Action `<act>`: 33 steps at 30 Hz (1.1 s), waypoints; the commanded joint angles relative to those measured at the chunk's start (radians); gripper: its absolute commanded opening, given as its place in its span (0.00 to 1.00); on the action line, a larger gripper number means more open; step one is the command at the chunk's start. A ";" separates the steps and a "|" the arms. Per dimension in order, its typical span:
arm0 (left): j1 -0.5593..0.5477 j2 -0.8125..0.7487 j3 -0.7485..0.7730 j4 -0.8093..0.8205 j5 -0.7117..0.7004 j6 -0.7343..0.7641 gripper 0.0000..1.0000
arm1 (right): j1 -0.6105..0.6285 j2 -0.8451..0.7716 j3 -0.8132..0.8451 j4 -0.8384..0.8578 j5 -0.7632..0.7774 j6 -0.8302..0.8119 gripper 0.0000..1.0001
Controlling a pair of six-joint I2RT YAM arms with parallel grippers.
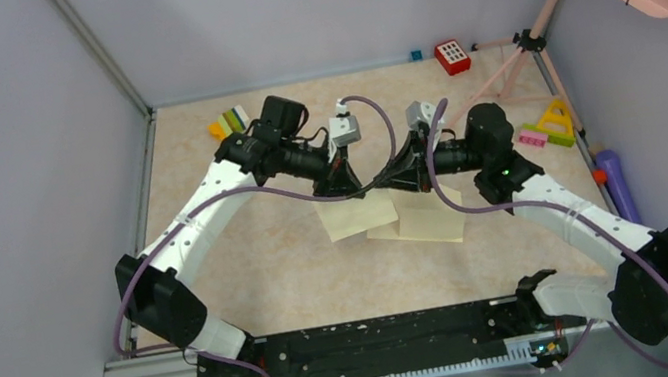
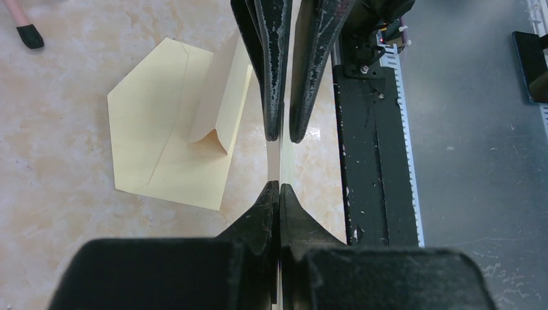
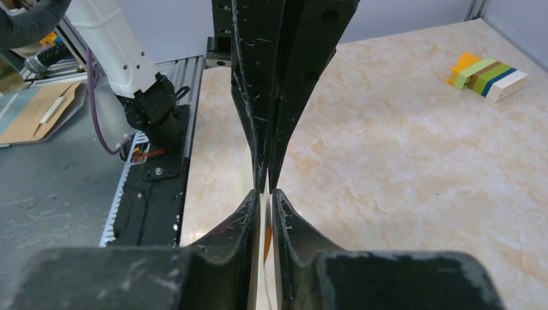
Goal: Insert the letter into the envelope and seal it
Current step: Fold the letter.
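Observation:
The pale yellow envelope [image 2: 161, 148] lies flat on the table with its pointed flap open. The letter [image 2: 274, 161] is a thin cream sheet held upright and seen edge-on, and a folded part of it stands over the envelope. My left gripper [image 2: 279, 186] [image 1: 362, 188] is shut on the letter's edge. My right gripper [image 3: 265, 192] [image 1: 392, 182] faces it tip to tip. Its jaws straddle the same sheet [image 3: 256, 278], and a narrow gap still shows beside the paper. In the top view, cream papers lie under both grippers.
A striped block stack [image 1: 230, 122] sits at the far left and a red toy [image 1: 452, 56] at the back. A pink tripod [image 1: 529, 41], a yellow-green triangle toy [image 1: 553, 123] and a purple cylinder [image 1: 618, 184] stand on the right. The black base rail [image 1: 364, 341] runs along the near edge.

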 commanded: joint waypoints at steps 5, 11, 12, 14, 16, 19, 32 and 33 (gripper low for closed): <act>-0.007 -0.054 -0.006 0.001 0.016 0.032 0.00 | -0.005 0.011 0.039 -0.031 -0.040 -0.035 0.20; -0.007 -0.063 -0.019 0.008 0.016 0.033 0.00 | -0.007 0.033 0.061 -0.069 -0.059 -0.045 0.14; -0.007 -0.063 -0.020 0.009 0.016 0.034 0.00 | -0.007 0.033 0.062 -0.063 -0.058 -0.037 0.08; -0.009 -0.063 -0.023 0.009 0.015 0.035 0.00 | -0.009 0.032 0.062 -0.046 -0.058 -0.013 0.00; -0.009 -0.063 -0.025 0.009 0.012 0.038 0.00 | -0.012 0.030 0.062 -0.028 -0.067 0.009 0.00; -0.010 -0.064 -0.023 0.009 0.008 0.039 0.06 | -0.013 0.023 0.055 -0.015 -0.072 0.016 0.00; -0.010 -0.019 0.066 0.101 0.009 -0.147 0.44 | -0.012 0.019 0.050 -0.057 0.002 -0.042 0.00; -0.011 -0.013 0.069 0.102 0.005 -0.153 0.42 | -0.013 0.019 0.051 -0.059 0.004 -0.043 0.00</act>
